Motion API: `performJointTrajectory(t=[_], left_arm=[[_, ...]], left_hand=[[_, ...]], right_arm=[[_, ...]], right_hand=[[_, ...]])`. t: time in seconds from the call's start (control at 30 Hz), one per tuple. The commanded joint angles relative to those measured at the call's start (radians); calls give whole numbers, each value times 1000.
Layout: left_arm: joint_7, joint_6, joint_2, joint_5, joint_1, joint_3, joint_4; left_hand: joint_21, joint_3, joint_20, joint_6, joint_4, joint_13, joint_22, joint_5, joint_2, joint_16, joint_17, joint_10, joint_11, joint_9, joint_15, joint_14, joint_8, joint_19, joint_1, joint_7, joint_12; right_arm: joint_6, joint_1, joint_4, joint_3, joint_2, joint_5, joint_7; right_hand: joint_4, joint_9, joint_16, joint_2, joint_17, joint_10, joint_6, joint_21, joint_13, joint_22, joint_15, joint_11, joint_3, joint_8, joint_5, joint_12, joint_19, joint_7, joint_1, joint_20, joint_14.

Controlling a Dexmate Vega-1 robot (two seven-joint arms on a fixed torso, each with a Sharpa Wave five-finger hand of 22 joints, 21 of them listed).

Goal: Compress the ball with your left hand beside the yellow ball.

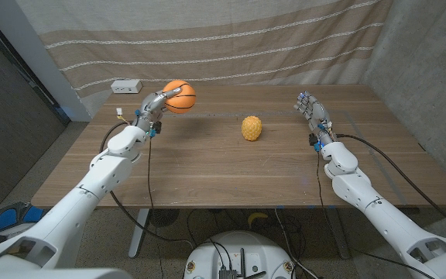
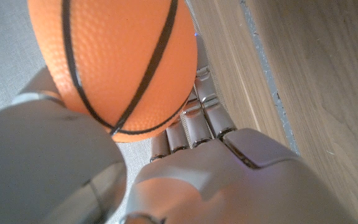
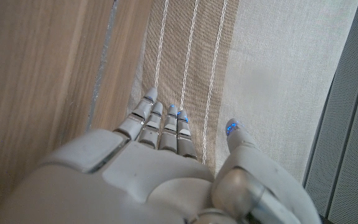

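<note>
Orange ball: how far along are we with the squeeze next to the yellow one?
Done: the left robot hand grips the orange ball, lifted off the table. In hand: the carry; it sits well left of the yellow ball. Left: bring it beside that ball and compress it. The right robot hand is open.

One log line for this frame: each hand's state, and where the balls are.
left hand: holds orange ball, lifted off table | right hand: open, holds nothing | yellow ball: on table, mid, untouched

White-shelled arms with black cables; each grey segmented robot hand (image 1: 152, 108) has blue-lit fingertips (image 3: 230, 127)
</note>
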Motion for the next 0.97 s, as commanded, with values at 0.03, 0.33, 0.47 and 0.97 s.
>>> performJointTrajectory(t=[0.03, 0.33, 0.47, 0.97], left_arm=[[-182, -38, -22, -149, -30, -9, 100], [-257, -37, -33, -210, -43, -15, 149], [-271, -35, -34, -221, -47, -16, 160], [-395, -21, -66, -262, -118, 0, 273]], left_hand=[[13, 22, -133, 31, 0, 7, 2, 5, 384, 3, 4, 153, -145, 4, -297, 208, 2, -7, 385, -25, 9], [25, 25, -133, 32, 0, 15, -2, 5, 383, 2, 6, 153, -147, 5, -297, 209, 2, -13, 386, -26, 8], [30, 26, -133, 32, 0, 18, -4, 5, 382, 1, 5, 153, -147, 5, -297, 209, 1, -16, 385, -25, 7], [48, 29, -132, 32, 1, 29, -10, 5, 381, 0, 7, 154, -150, 6, -297, 211, -2, -26, 384, -27, 5]], right_arm=[[-3, -13, -28, 0, -3, -16, -26], [4, -16, -31, -1, 2, -25, -34], [9, -20, -32, -1, 4, -28, -38], [5, -84, -105, 18, -5, -53, -117]], right_hand=[[-8, 3, -3, 1, 2, 5, 10, -3, 2, 6, -3, 7, 2, 1, -1, -4, 8, 1, -7, 1, 6], [-10, 3, -4, 1, 2, 7, 11, -8, 2, 6, 1, 8, 4, 1, -1, -3, 12, 2, -9, 4, 7], [-11, 3, -4, 1, 1, 7, 11, -10, 2, 6, -1, 8, 5, 1, -1, -3, 13, 2, -10, 4, 7], [-13, 3, -5, 1, 0, 9, 12, -17, 2, 6, 2, 8, 7, 1, -1, -3, 17, 2, -14, 5, 8]])
